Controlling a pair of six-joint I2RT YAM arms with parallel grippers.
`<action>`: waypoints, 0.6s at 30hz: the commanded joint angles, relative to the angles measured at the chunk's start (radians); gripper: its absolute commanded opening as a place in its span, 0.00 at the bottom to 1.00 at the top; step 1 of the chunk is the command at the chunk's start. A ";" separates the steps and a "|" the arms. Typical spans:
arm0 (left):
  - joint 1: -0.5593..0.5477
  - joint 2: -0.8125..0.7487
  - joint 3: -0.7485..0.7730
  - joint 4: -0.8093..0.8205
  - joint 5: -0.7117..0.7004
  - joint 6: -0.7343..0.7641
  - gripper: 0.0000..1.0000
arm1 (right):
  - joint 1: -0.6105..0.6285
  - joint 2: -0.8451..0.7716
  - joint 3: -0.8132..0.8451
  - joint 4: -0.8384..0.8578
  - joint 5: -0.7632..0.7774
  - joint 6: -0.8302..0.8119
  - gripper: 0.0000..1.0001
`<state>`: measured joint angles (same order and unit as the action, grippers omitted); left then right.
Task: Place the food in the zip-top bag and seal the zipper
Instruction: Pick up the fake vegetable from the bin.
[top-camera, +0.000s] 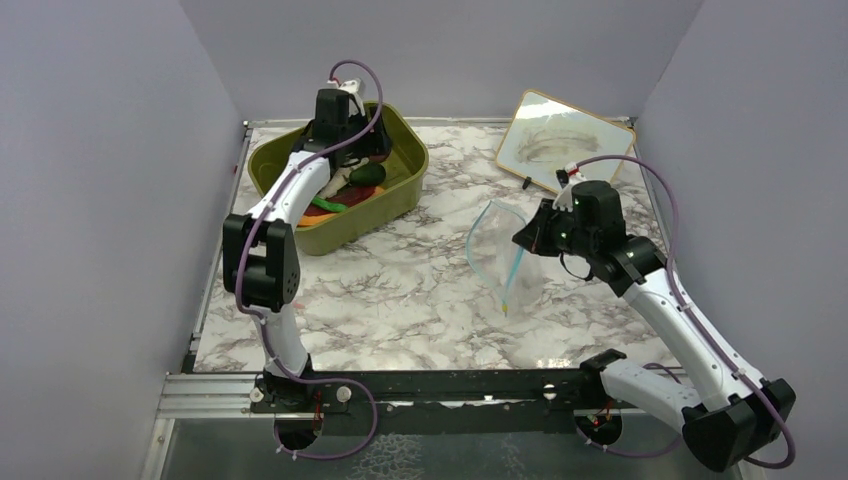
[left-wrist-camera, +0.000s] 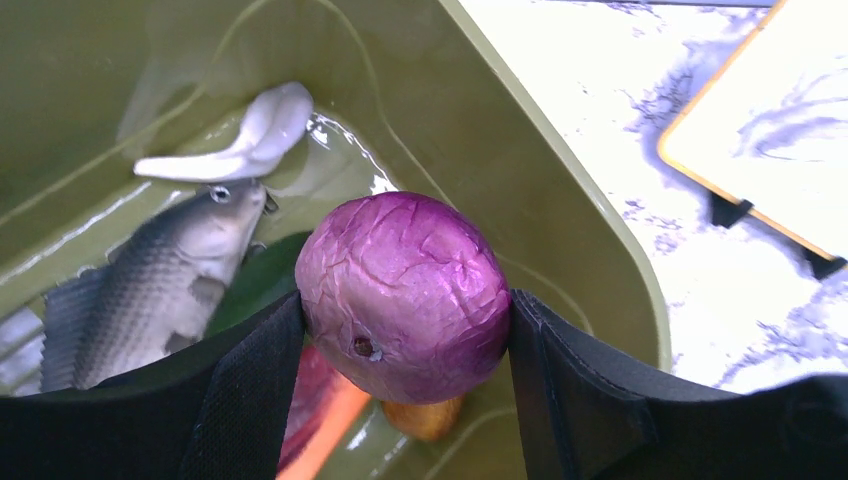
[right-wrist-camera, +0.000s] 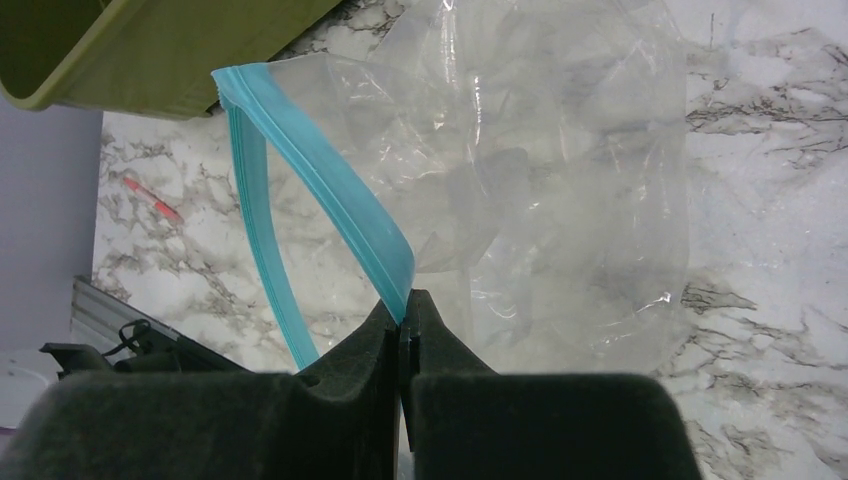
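Observation:
My left gripper (left-wrist-camera: 405, 308) is shut on the pink-purple round onion (left-wrist-camera: 405, 285), which hangs well above the floor of the olive-green tub (left-wrist-camera: 560, 170). Below it lie more food: a grey fish (left-wrist-camera: 150, 290), a white piece (left-wrist-camera: 250, 135), a dark green vegetable (left-wrist-camera: 262, 280) and the orange and dark red piece (left-wrist-camera: 320, 420). In the top view this gripper (top-camera: 345, 130) is inside the tub (top-camera: 400, 190). My right gripper (right-wrist-camera: 405, 305) is shut on the light blue zipper (right-wrist-camera: 330, 180) of the clear zip-top bag (right-wrist-camera: 560, 200), holding its mouth up and open at table centre (top-camera: 495, 245).
A wood-framed whiteboard (top-camera: 562, 140) leans at the back right on small black feet. A corner of the tub (right-wrist-camera: 150, 60) lies close to the bag's mouth. A small red mark (right-wrist-camera: 152, 197) is on the marble table. Grey walls enclose three sides.

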<state>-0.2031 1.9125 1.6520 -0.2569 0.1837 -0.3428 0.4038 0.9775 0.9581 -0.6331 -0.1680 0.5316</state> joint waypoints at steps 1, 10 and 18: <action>0.001 -0.133 -0.101 0.007 0.096 -0.055 0.25 | -0.005 0.031 0.027 0.054 -0.024 0.059 0.01; -0.001 -0.319 -0.252 0.029 0.225 -0.080 0.25 | -0.005 0.120 0.029 0.146 -0.051 0.147 0.01; -0.017 -0.454 -0.371 0.075 0.463 -0.124 0.25 | -0.006 0.176 0.060 0.184 -0.087 0.184 0.01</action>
<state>-0.2043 1.5291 1.3392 -0.2344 0.4568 -0.4332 0.4038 1.1362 0.9779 -0.5133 -0.2161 0.6777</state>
